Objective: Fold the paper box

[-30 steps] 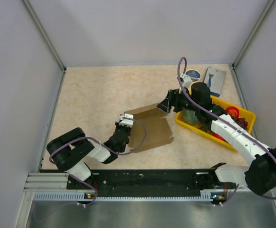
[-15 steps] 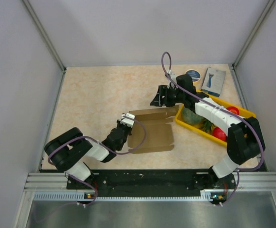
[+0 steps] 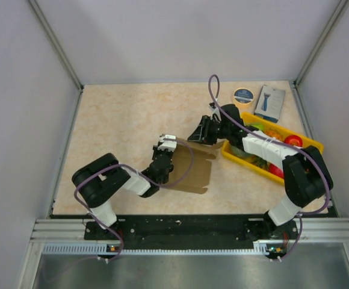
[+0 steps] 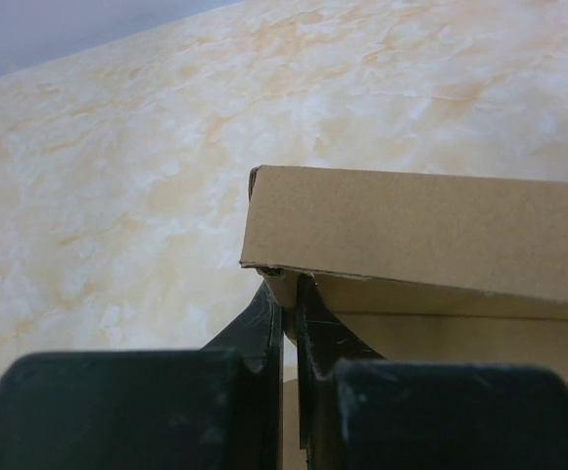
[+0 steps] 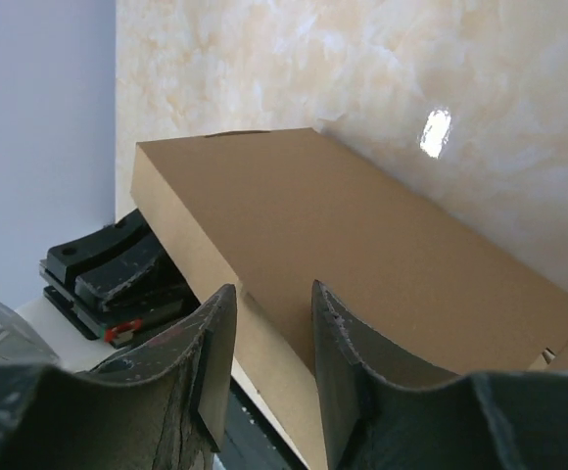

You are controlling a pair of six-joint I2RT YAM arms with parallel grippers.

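The paper box (image 4: 411, 230), lengthwise between the two, is pinched by the left claw (image 4: 286, 294) and straddled by the right claw (image 5: 274, 304) (clamping cannot be told).

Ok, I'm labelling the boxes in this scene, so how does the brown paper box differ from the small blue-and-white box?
The paper box is plain brown, while the blue-and-white box is printed. In the top view the paper box looks clearly larger. The paper box is mid-table with the left hand and right hand on its edges, whereas the blue-and-white box lies untouched near the far right corner. Both are rectangular.
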